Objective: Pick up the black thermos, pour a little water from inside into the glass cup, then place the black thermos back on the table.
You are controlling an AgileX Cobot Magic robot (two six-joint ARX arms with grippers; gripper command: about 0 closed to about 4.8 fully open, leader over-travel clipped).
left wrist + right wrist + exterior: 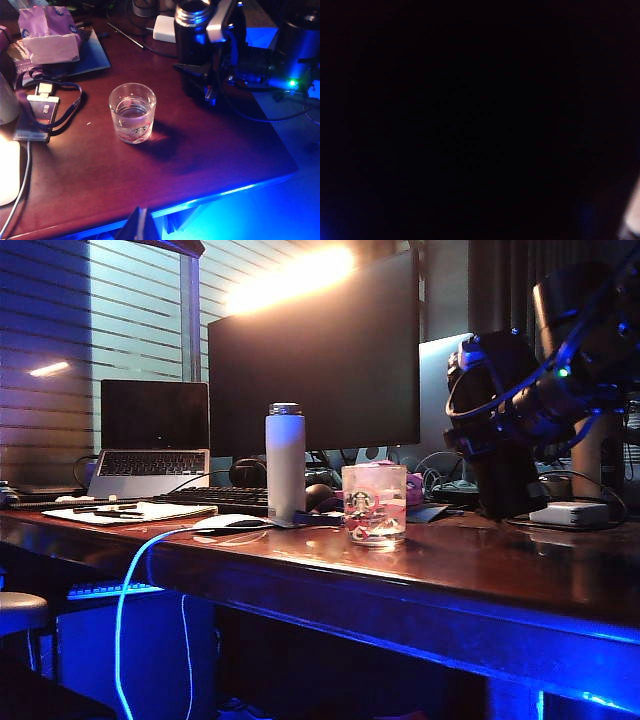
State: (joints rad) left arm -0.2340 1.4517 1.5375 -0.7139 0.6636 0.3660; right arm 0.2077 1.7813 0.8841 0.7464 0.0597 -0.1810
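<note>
Right tool: closed around the upper body of the black thermos, at the far right of the worktop.
Thermos: upright, mouth open; I cannot tell if its base touches the wood.
Handling: I judge it stiff, smooth and rather heavy with water, so this hold on the body suits it.
Glass cup: near but apart, a little water inside; fragile.
Left tool: above the front edge; it is shut, holding nothing.
</note>
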